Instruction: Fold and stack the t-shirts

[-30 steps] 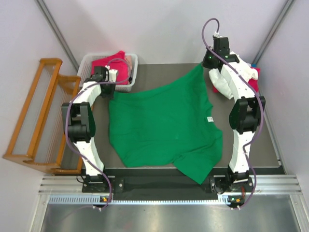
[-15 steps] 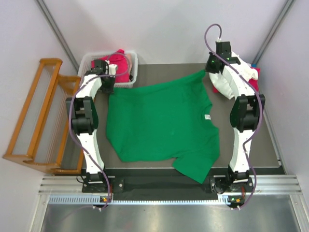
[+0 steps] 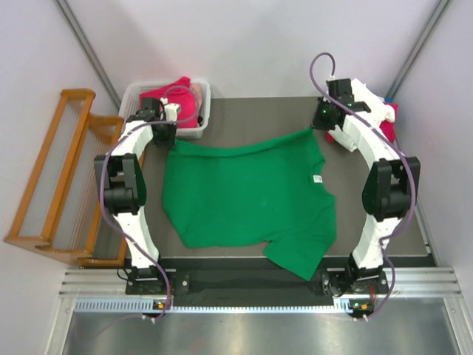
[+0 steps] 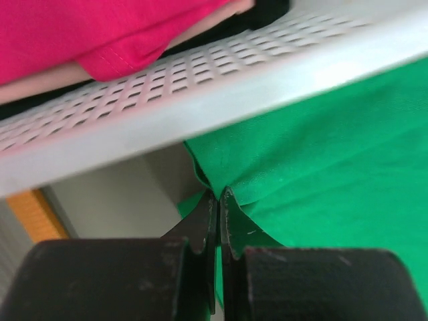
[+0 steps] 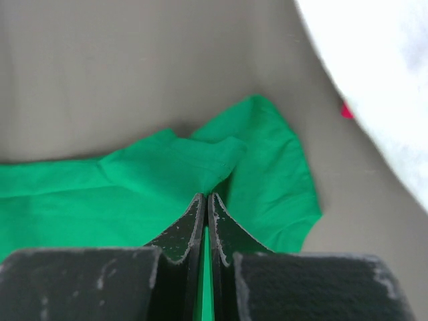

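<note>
I had the left tool pinching the green t-shirt at its far-left corner beside the basket and the right tool pinching its far-right corner, the shirt spread mid-worktop, its small white label unreadable.

The green t-shirt is plain bright green with a small white label. The basket is white, its wall patterned with small holes, around plain bright pink t-shirts. The wooden rack is orange, the table dull grey-brown.
</note>
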### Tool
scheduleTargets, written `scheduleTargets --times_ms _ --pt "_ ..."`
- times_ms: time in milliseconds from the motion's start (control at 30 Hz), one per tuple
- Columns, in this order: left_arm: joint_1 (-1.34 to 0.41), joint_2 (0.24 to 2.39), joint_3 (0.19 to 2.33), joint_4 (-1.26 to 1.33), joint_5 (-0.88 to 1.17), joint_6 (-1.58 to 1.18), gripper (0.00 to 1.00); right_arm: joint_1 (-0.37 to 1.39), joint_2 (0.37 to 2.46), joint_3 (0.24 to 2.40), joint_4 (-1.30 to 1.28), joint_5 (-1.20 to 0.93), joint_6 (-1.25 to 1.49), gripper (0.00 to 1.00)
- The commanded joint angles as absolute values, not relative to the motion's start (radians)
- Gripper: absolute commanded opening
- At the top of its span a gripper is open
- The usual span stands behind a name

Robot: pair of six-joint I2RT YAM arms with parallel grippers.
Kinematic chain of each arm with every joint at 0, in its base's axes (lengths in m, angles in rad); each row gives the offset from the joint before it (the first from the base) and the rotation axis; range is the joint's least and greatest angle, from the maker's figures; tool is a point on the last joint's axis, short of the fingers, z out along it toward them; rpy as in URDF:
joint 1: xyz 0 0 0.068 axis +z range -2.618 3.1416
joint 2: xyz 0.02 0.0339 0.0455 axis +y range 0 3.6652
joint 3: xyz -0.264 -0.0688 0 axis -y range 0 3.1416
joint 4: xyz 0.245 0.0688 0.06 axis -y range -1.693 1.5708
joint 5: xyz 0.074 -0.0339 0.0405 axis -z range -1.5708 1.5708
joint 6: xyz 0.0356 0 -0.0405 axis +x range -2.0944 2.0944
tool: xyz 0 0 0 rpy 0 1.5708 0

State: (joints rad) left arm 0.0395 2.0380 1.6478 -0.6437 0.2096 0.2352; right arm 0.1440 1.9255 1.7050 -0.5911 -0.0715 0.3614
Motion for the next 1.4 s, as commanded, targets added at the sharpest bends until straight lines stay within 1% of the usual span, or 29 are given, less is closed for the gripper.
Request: scheduleTargets --times_ms 0,167,333,567,833,933,1067,1167,1367 --pt "0.048 1.898 1.62 -0.638 0.288 0.222 0.0 0.205 1.766 1.64 -0.572 -0.054 0.364 0.0" --pt "0.048 1.839 1.579 -0.647 0.302 0.227 0.0 0.25 1.674 1.537 -0.575 -0.02 0.36 0.0" --pt "0.046 1.806 1.563 -0.669 0.319 0.233 0.0 0.256 1.62 1.451 -0.581 -0.006 0.368 0.0" --pt "0.044 1.784 1.595 -0.701 0.36 0.238 0.0 0.256 1.545 1.399 -0.606 0.069 0.374 0.0" --pt "0.035 1.758 1.618 -0.768 0.391 0.253 0.0 0.256 1.464 1.333 -0.658 0.089 0.394 0.0" --pt "0.037 1.717 1.579 -0.802 0.371 0.27 0.0 0.264 1.436 1.264 -0.667 0.048 0.405 0.0" --pt "0.038 1.635 1.393 -0.785 0.319 0.304 0.0 0.293 1.404 1.171 -0.652 0.035 0.416 0.0" --pt "0.055 1.6 1.312 -0.773 0.293 0.305 0.0 0.299 1.397 1.131 -0.641 0.032 0.416 0.0" --pt "0.089 1.624 1.264 -0.842 0.314 0.348 0.0 0.299 1.385 1.095 -0.65 0.034 0.42 0.0"
